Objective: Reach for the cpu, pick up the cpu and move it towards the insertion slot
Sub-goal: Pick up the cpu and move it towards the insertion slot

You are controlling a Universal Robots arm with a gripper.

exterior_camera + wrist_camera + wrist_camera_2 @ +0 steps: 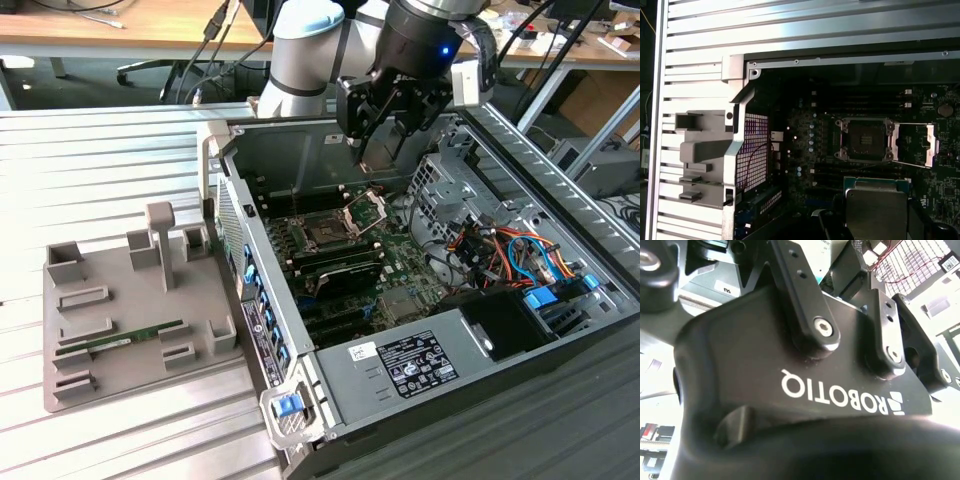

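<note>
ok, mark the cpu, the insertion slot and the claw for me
cpu (876, 207), first wrist view, middle of its pale top plate.
insertion slot (866, 139), first wrist view, dark centre of the open socket.
claw (378, 150), exterior view, between its fingertips, above the socket.

Cpu (876, 212) — pale silver-cream top, green edge. Slot (866, 139) — dark square, silver frame (913, 145), on green board (395, 262). Gripper (378, 150) — black, with white lettering in the second wrist view. Arm (305, 45) — grey, pale blue cap. Fixture (120, 320) — plain grey. Table (90, 170) — silver, ribbed.
</note>
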